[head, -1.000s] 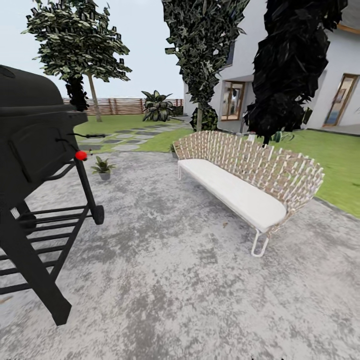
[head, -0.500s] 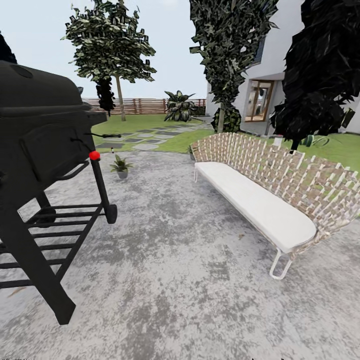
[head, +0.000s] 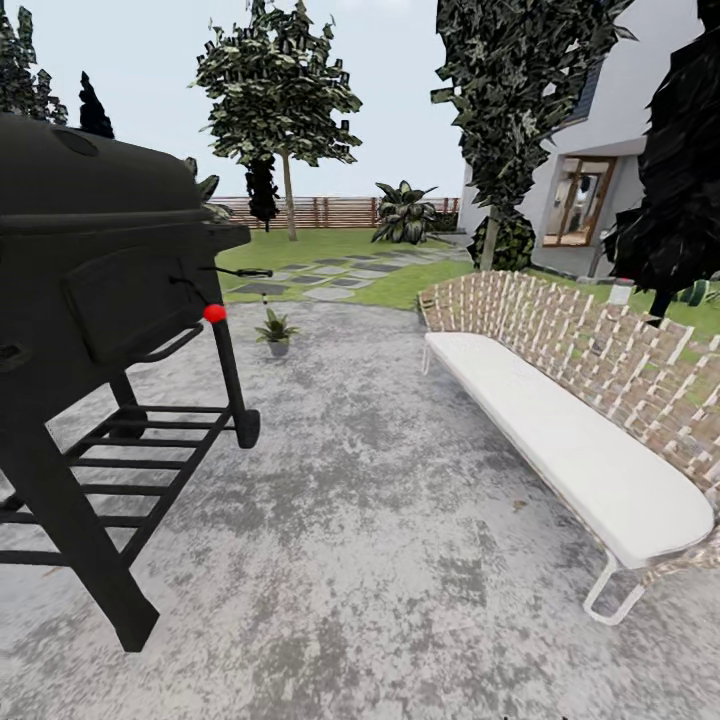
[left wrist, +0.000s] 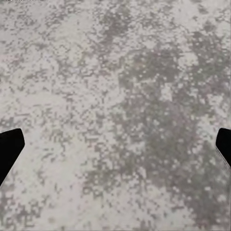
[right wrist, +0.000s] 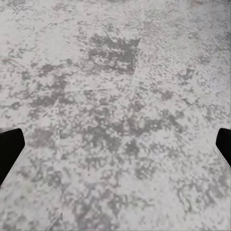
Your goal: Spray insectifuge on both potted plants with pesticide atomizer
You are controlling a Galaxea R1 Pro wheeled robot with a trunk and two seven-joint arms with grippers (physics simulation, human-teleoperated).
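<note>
One potted plant (head: 277,330), small with narrow dark spiky leaves in a grey pot, stands on the far edge of the stone patio (head: 380,520) beyond the grill. The other potted plant is partly hidden behind the bench's far end, and what may be the pesticide atomizer stands just beyond the near plant. In the left wrist view my left gripper (left wrist: 115,149) hangs open over bare mottled stone, its black fingertips (left wrist: 9,149) wide apart with nothing between them. My right gripper (right wrist: 115,149) is open in the same way above the patio, fingertips (right wrist: 10,147) at the picture's sides.
A black barbecue grill (head: 100,300) on a wheeled frame stands close at the left. A long wicker bench (head: 580,400) with a white cushion runs along the right. Beyond lie stepping stones (head: 320,280), lawn, trees, a large leafy plant (head: 405,213), the slat fence (head: 340,212) and a house.
The whole head view has swung to the left, so grill, bench and potted plant sit further right in the picture. Nothing in the scene itself has moved.
</note>
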